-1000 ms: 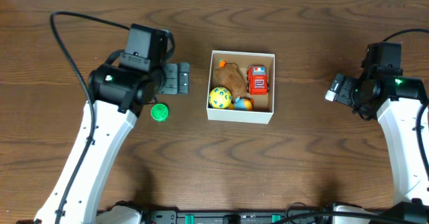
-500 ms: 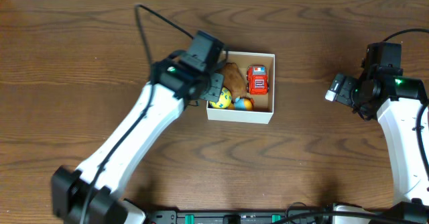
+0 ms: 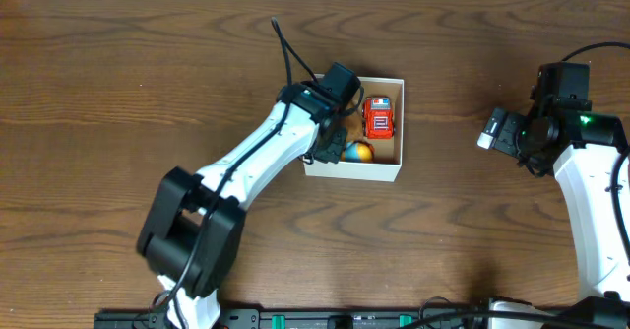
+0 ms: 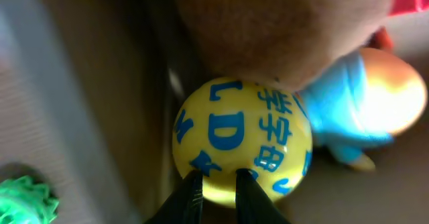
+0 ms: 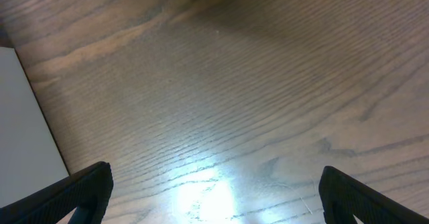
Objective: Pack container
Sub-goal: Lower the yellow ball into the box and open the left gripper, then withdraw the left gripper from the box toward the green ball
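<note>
The container [image 3: 354,168] is a white-walled box at the table's middle. It holds a red toy car [image 3: 379,117] and an orange and blue toy [image 3: 359,152]. My left gripper [image 4: 218,174] hangs over the box's left half. Its fingers are shut to a narrow slit, with their tips right at a yellow ball [image 4: 244,140] with blue letters; nothing lies between them. A brown plush [image 4: 281,29] lies just beyond the ball. My right gripper [image 5: 214,190] stands open over bare wood, far right of the box.
A green ridged toy [image 4: 23,200] lies outside the box wall [image 4: 47,83] in the left wrist view; the left arm [image 3: 246,162] hides it from above. A pale flat surface [image 5: 20,117] borders the right wrist view's left edge.
My left arm has swung right, from above the green toy on the table to over the container, and its jaws have closed. The right arm has not moved.
</note>
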Motion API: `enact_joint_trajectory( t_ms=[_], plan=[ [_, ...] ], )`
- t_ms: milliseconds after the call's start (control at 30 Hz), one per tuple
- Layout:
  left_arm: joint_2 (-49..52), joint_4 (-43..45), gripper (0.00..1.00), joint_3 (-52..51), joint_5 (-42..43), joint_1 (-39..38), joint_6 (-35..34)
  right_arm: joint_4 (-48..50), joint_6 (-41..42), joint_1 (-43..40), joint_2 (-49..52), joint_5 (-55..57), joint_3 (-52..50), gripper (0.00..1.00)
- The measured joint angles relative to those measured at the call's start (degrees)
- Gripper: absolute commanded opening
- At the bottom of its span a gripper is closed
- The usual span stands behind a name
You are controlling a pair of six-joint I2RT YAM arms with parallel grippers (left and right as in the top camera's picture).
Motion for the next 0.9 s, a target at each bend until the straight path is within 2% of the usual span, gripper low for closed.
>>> enact_joint_trajectory(
  t_ms=[100, 367, 400, 433, 467, 700, 900],
  plan=[
    [1.7, -1.0, 0.14, 1.3, -0.1, -0.2, -0.2, -0.3, 0.0, 0.0, 0.0, 0.0, 0.0, 0.99],
    [0.3, -1.8, 0.15, 1.3, -0.4, -0.1, -0.2, -0.4, 0.0, 0.0, 0.0, 0.0, 0.0, 0.99],
    [-0.2, -1.8, 0.17, 1.1, -0.5, -0.1, -0.2, -0.4, 0.0, 0.0, 0.0, 0.0, 0.0, 0.99],
    [-0.9, -1.8, 0.26, 0.9, -0.5, 0.0, 0.0, -0.4, 0.0, 0.0, 0.0, 0.0, 0.0, 0.99],
    [-1.8, -1.7, 0.29, 0.6, -0.5, 0.0, 0.1, -0.4, 0.0, 0.0, 0.0, 0.0, 0.0, 0.99],
    [-9.8, -1.3, 0.45, -0.9, 0.2, -0.1, 0.3, -0.4, 0.0, 0.0, 0.0, 0.0, 0.0, 0.99],
    [-15.5, -1.3, 0.46, -0.9, 0.2, -0.1, 0.1, -0.4, 0.0, 0.0, 0.0, 0.0, 0.0, 0.99]
  ],
)
